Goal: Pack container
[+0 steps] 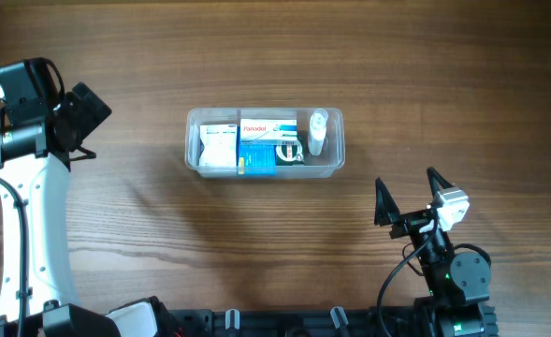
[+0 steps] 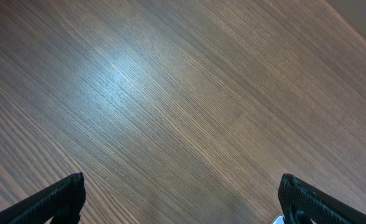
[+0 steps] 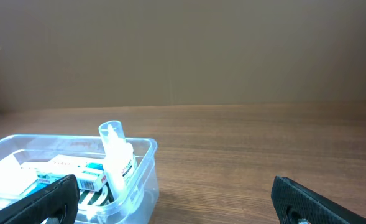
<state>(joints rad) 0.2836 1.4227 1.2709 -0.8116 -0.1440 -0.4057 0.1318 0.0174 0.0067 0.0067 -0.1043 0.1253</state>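
The clear plastic container sits mid-table, holding white and blue medicine boxes, a black-and-white item and a small clear bottle at its right end. It also shows in the right wrist view, with the bottle upright inside. My left gripper is open and empty at the far left, over bare wood. My right gripper is open and empty, to the front right of the container.
The wooden table spreads all round the container. A plain brown wall rises behind the table's far edge. The arm bases stand along the front edge.
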